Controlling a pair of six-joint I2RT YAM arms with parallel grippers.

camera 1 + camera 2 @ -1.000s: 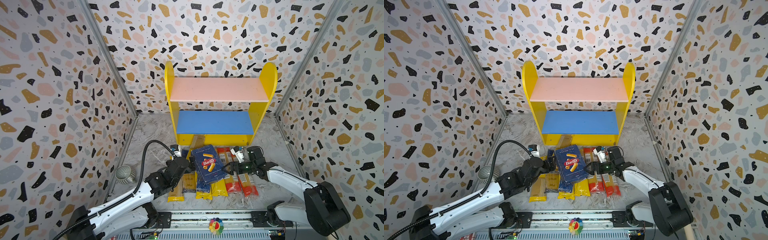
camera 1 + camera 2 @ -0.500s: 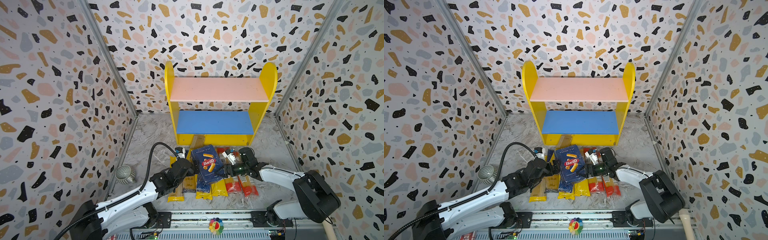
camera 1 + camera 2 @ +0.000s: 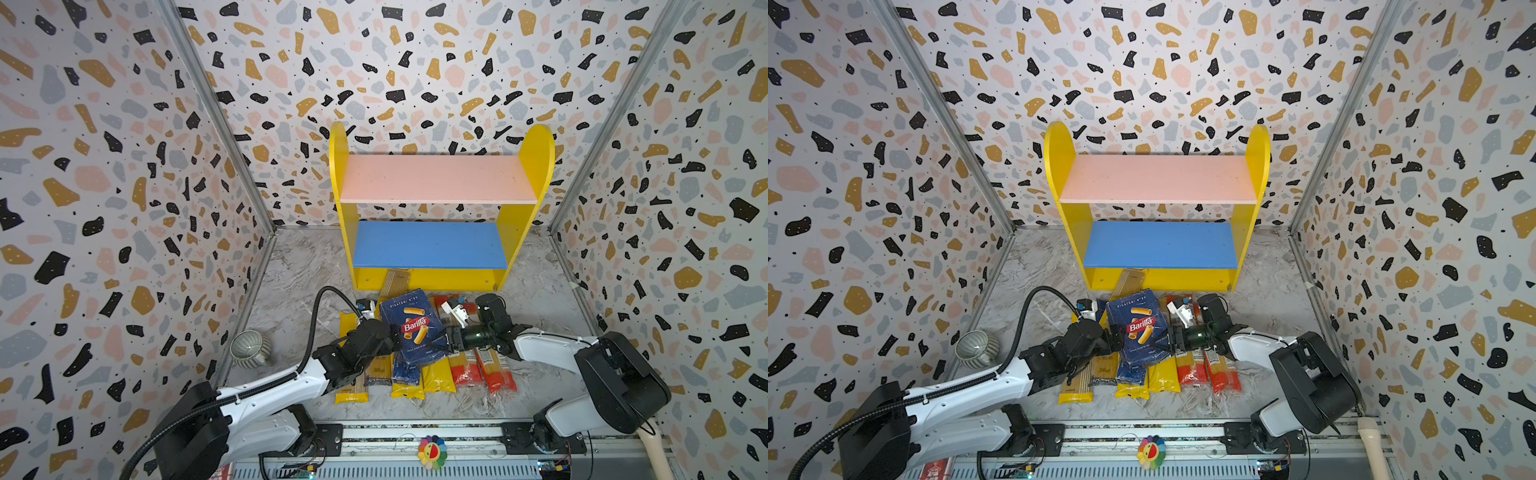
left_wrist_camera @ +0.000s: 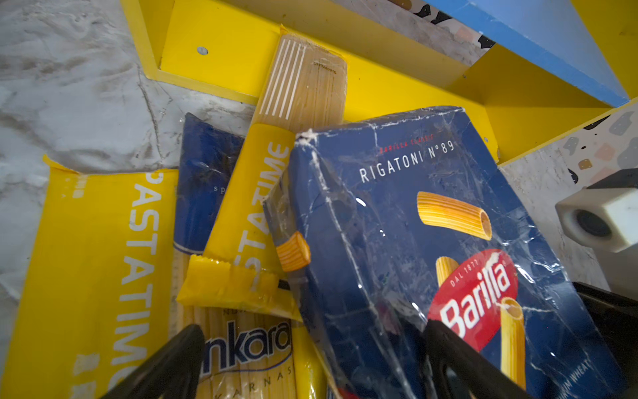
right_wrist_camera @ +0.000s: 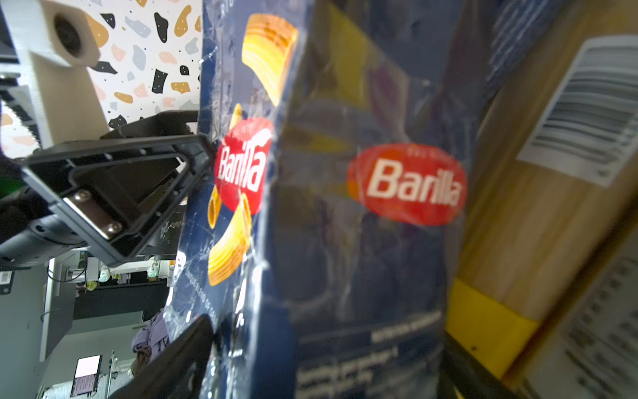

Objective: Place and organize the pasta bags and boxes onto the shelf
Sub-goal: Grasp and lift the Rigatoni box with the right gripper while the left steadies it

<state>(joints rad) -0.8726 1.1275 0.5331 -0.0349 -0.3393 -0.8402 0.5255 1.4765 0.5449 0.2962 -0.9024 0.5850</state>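
Left wrist view: Barilla "RIGATONI N°89" box [image 4: 431, 241], PASTATIME bag [image 4: 86, 276].

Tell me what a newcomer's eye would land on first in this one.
The dark blue Barilla box lies tilted on a heap of spaghetti bags at the front of the floor. The left end effector and the right end effector flank it on either side. Behind stands the yellow shelf, its pink and blue boards bare.
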